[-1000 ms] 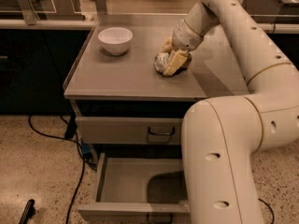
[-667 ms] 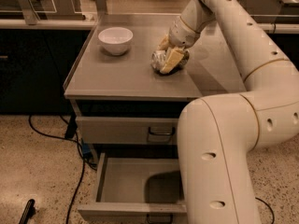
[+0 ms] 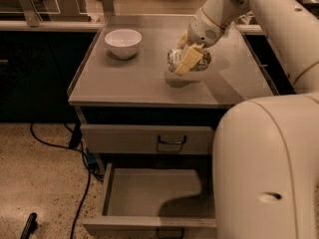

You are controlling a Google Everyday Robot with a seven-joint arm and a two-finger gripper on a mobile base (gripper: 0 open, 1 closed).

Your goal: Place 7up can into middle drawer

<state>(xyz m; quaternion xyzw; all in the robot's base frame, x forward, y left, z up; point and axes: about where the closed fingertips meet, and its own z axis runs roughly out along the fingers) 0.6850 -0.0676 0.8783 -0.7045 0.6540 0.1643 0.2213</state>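
Cream-white robot arm [image 3: 271, 19] reaches over the grey metal worktop [image 3: 124, 78], above the open grey metal middle drawer [image 3: 144, 195]; a round white bowl [image 3: 123, 41] sits apart. The dented silver 7up can [image 3: 204, 60] hangs just off the surface, pinched in the claw [image 3: 188, 62]; crumpled metal could slip free on the swing down to the drawer.

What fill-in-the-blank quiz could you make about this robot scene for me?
1. The gripper has its fingers ____ on the 7up can, over the cabinet top.
2. In the camera view, the white bowl stands to the ____ of the 7up can.
3. The middle drawer stands ____, while the drawer above it is closed.

Missing words: shut; left; open.
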